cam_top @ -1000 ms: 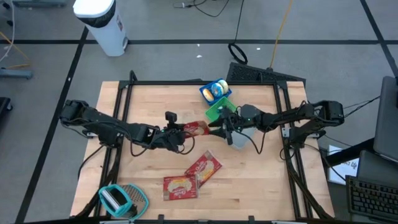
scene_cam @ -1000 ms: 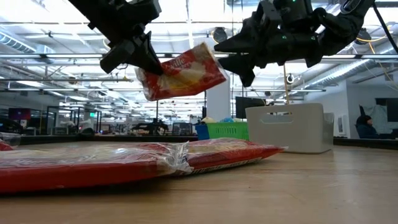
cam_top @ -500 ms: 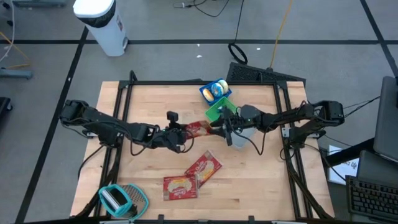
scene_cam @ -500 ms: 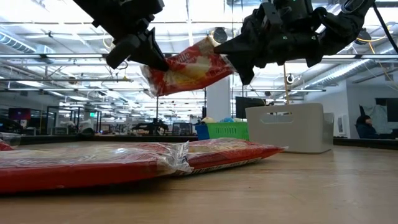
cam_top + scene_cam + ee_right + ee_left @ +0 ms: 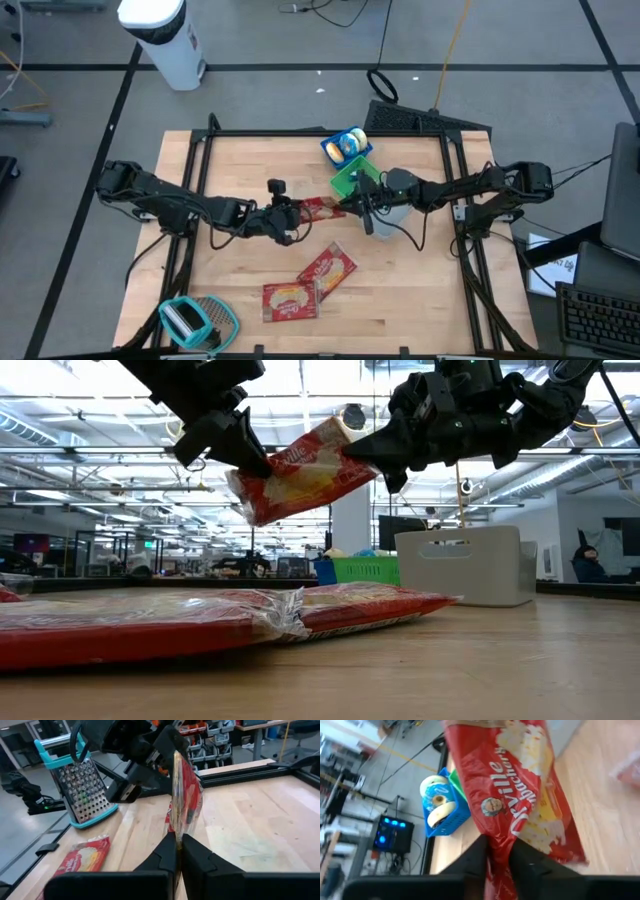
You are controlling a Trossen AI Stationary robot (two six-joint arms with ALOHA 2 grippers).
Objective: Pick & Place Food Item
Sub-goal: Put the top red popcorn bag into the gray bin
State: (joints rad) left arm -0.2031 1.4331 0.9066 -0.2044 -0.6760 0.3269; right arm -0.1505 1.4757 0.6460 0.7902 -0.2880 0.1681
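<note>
Popcorn bag (image 5: 300, 470) hangs in the air above the tabletop (image 5: 420, 290), pinched at opposite ends: the right end effector (image 5: 352, 448) clamps one edge while the left end effector (image 5: 252, 465) grips the other, seemingly a handover toward the bins.

red-and-yellow popcorn bag (image 5: 300, 470), teal grater (image 5: 188, 320), green basket (image 5: 352, 177)
</note>
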